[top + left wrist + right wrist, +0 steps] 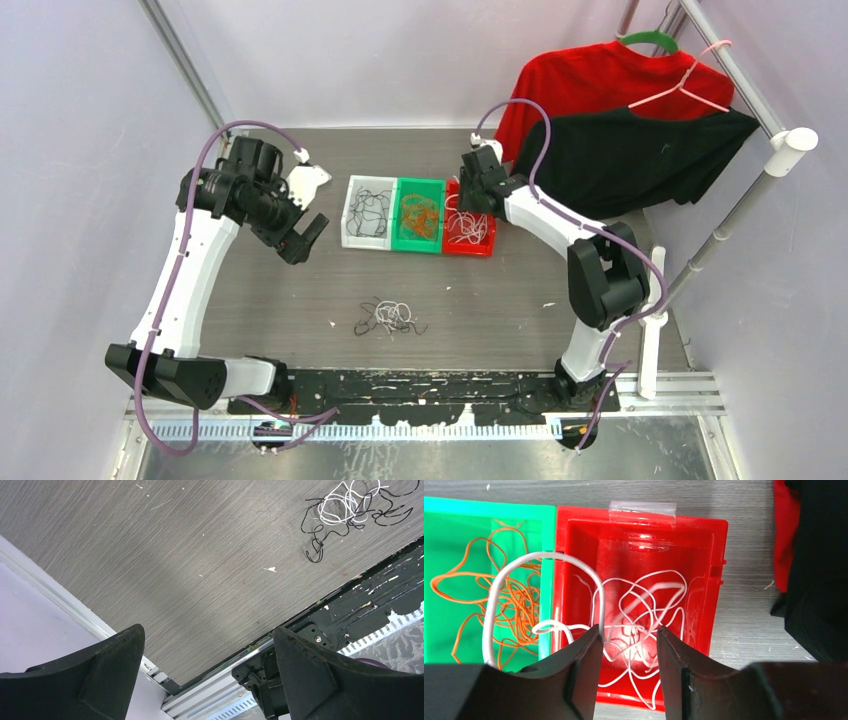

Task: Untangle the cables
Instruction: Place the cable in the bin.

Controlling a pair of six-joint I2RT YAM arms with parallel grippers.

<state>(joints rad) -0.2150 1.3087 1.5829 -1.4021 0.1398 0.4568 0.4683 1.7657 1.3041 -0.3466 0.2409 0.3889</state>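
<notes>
Right hand (pixel 628 630) hovered half-open, seemingly shedding a thin white cable (pixel 539 554) into its red plastic bin (pixel 719 555); left hand (pixel 207 630) gaped empty.

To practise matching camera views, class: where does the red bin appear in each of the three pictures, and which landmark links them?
Top external: the red bin is at the right end of the row of three bins.
Left wrist: not in it; the table and a loose tangle of cables show.
Right wrist: it fills the middle, with white cables inside.
Shared landmark: the green bin, directly on its left in both views showing it.
</notes>
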